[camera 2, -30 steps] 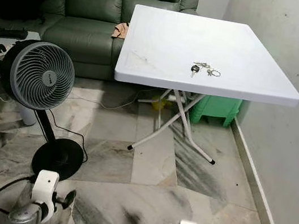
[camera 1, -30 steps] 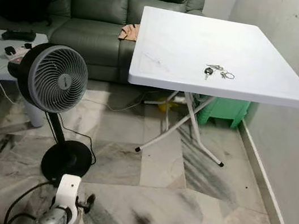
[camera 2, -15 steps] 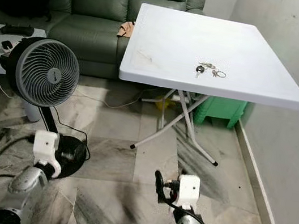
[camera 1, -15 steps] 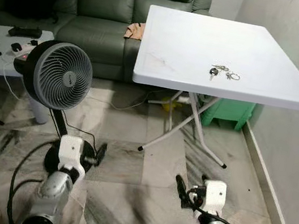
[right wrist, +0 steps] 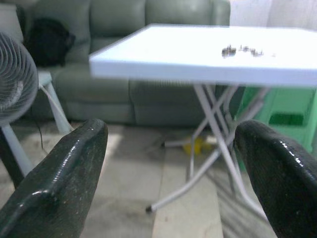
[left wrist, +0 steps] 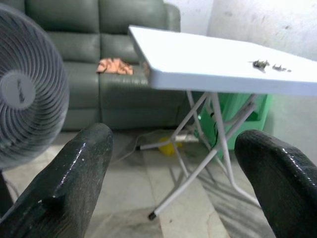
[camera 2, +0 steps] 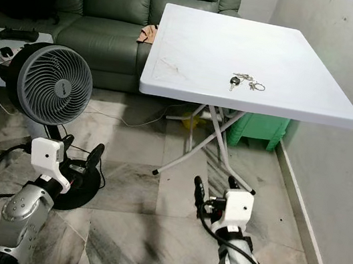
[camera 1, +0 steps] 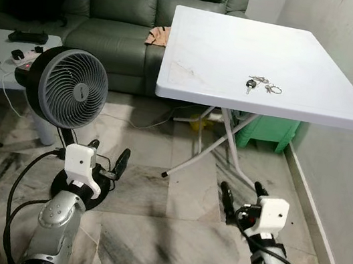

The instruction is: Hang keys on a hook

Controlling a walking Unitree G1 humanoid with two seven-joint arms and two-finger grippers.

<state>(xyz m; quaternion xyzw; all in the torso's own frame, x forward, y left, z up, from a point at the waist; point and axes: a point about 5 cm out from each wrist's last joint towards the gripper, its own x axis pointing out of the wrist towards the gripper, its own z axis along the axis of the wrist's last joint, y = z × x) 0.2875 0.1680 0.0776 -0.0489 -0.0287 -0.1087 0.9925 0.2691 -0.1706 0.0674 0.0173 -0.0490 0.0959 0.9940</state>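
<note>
Both grippers are raised in front of the robot, above the marble floor (camera 1: 172,240), with fingers spread wide and nothing between them. The left gripper (camera 1: 105,159) is at about table-top height, well above the fan's round base, and the right gripper (camera 1: 242,194) is at about the same height, in front of the table. The keys (camera 1: 260,86) lie on the white folding table (camera 1: 244,48), toward its right front part (small and blurred in both wrist views, so single keys cannot be counted). A standing fan (camera 1: 72,89) is left of the table, a green sofa (camera 1: 116,7) behind, and a green stool (camera 1: 268,130) under the table, partly hidden by its top.
</note>
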